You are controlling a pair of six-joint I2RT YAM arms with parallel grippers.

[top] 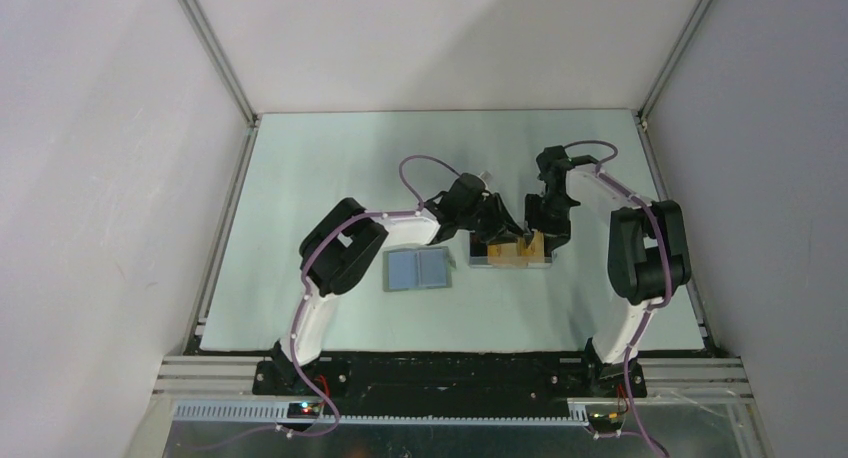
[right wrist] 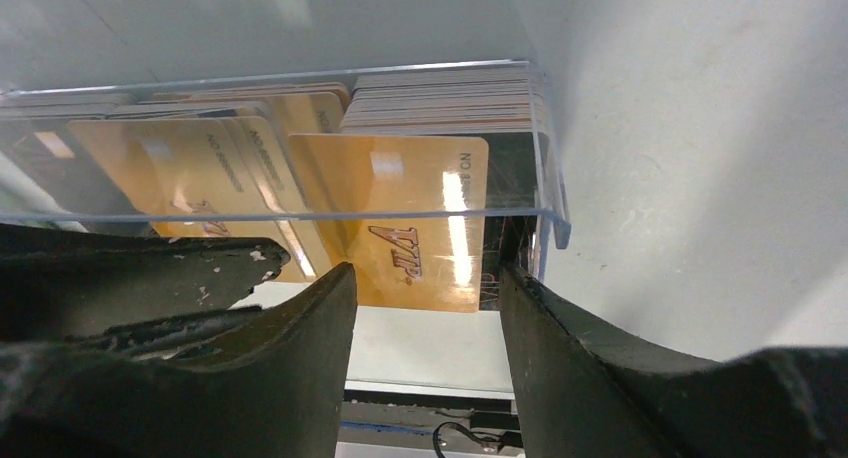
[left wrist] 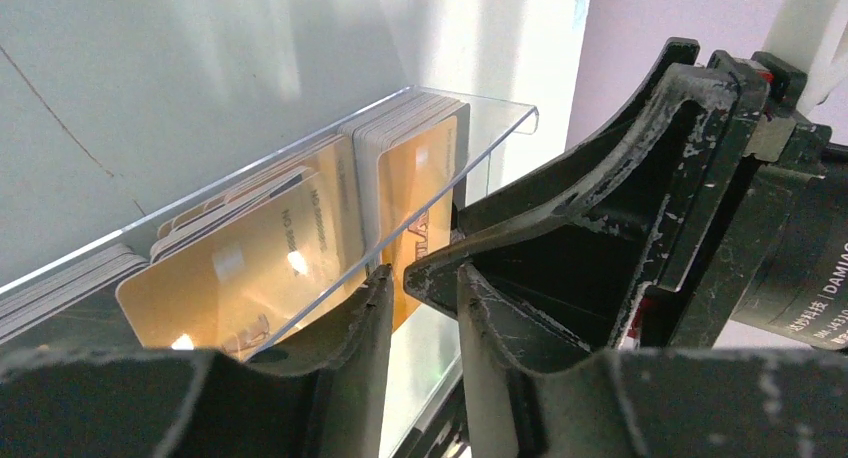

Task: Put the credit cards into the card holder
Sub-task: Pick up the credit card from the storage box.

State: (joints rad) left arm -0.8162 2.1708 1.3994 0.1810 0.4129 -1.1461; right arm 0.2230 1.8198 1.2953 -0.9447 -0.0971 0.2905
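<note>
The card holder lies open and flat on the table, its bluish-grey inside up, left of both grippers. The orange-gold credit cards stand stacked in a clear plastic tray. My left gripper is at the tray's middle; in the left wrist view its jaws stand narrowly open at the tray's front wall, nothing between them, with the cards just behind. My right gripper is partly open, nothing between its tips, in front of an orange card leaning at the tray's right end.
The two grippers are close together over the tray; the right one fills the right of the left wrist view. White enclosure walls and metal frame rails surround the pale green table.
</note>
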